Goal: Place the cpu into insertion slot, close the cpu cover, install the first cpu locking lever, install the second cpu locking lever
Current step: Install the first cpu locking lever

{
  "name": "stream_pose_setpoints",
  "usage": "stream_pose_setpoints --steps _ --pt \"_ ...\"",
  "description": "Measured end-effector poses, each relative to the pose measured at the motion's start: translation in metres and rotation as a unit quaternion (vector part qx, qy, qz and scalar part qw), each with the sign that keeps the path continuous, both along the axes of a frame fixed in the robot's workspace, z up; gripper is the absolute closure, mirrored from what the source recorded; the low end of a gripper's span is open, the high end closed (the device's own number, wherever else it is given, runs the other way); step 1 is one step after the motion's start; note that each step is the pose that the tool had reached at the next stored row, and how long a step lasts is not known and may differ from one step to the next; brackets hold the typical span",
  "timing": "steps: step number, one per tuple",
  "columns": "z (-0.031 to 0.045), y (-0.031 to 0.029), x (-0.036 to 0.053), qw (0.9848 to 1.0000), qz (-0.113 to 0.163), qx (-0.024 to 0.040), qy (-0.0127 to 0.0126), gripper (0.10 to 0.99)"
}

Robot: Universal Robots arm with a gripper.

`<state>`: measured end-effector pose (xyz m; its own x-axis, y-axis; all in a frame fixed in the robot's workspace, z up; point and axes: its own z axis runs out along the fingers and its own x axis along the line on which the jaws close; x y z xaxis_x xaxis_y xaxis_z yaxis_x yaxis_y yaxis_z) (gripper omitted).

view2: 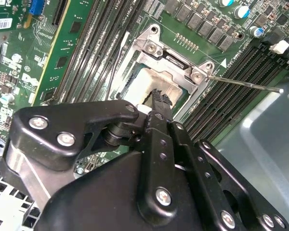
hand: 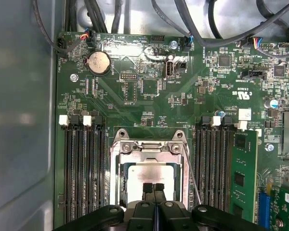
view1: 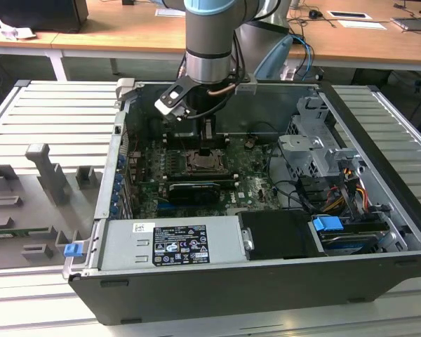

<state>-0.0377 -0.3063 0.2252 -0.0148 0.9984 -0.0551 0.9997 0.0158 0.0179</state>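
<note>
Lying in the slot (hand: 114, 183): cpu (hand: 151, 174), silvery face up, square to the rim, seen in both wrist views.
Cover (hand: 151, 150): looks to be down flat, its frame around the cpu's face; I cannot tell whether it is fully seated.
Lever (view2: 245, 85): a thin steel rod sticking out free from the slot's corner over the memory slots (hand: 84, 168), not hooked down. In the first wrist view it runs along one side of the cover.
Gripper (hand: 154, 186): fingers pressed together with nothing between them, tips right over the cpu's face. I cannot tell whether they touch the metal.
Board (hand: 135, 110): green, with memory slots flanking the slot on both sides and a coin cell (hand: 99, 62) further off.
Case (view1: 266, 288): dark, lying open side up on a grey slatted table (view1: 49, 112).
Arm (view1: 210, 42): reaching straight down into the case, the gripper low over the slot in the middle of the board.
</note>
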Motion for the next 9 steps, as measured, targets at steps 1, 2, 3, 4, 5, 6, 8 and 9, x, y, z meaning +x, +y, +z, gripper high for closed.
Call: stream_pose_setpoints --steps 1,2,3,4,5,6,8,9 --pt "0.0013 0.0 0.0 1.0 0.0 0.0 0.0 0.98" --pt "0.0022 0.0 0.0 1.0 0.0 0.0 0.0 0.98" --pt "0.0034 0.0 0.0 1.0 0.0 0.0 0.0 0.98" --pt "0.0045 0.0 0.0 1.0 0.0 0.0 0.0 0.98" --pt "0.006 0.0 0.0 1.0 0.0 0.0 0.0 0.98" --pt "0.007 0.0 -0.0004 1.0 0.0 0.0 0.0 0.98" --pt "0.0096 0.0 -0.0004 1.0 0.0 0.0 0.0 0.98" --pt "0.0128 0.0 -0.0004 1.0 0.0 0.0 0.0 0.98"
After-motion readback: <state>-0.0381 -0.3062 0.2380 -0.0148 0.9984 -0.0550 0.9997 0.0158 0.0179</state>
